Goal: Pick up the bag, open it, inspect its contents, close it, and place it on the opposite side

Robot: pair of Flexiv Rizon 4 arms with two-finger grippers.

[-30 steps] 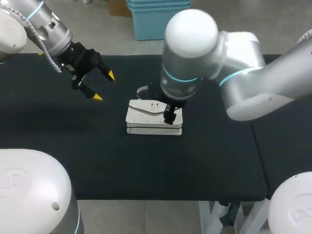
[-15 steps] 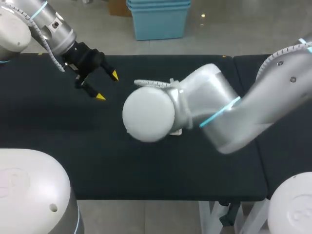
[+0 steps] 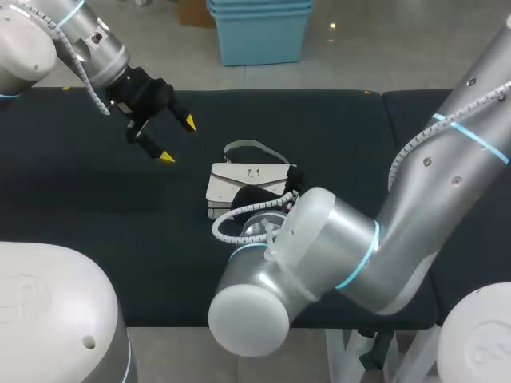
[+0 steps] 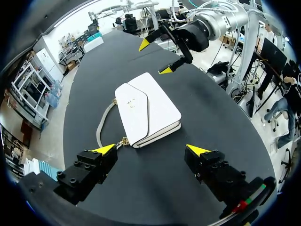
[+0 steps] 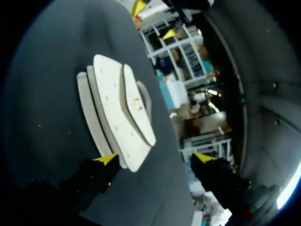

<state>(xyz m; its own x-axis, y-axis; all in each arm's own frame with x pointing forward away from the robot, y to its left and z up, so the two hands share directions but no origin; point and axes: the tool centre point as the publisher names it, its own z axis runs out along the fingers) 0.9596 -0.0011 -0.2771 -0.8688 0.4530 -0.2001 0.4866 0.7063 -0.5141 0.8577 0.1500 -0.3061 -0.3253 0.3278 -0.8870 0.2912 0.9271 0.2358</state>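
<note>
The white bag [image 3: 235, 179] lies flat and closed at the middle of the black table [image 3: 96, 215], its strap [image 3: 249, 148] looped at its far side. The right gripper [image 5: 155, 158] hovers just beside it, fingers spread and holding nothing. The left gripper [image 3: 178, 140] hangs well apart at the far left, likewise spread wide and empty.

This looks like a robotics lab or test workshop. Two big silver-and-white arms, the left arm [image 3: 76, 40] from the head view's upper left and the right arm [image 3: 359, 247] from its right, hang over a black-covered desk [image 3: 120, 239]. Coiled cabling [image 3: 231, 229] runs along the right wrist, and the left gripper [image 3: 177, 140] has yellow tips.
</note>
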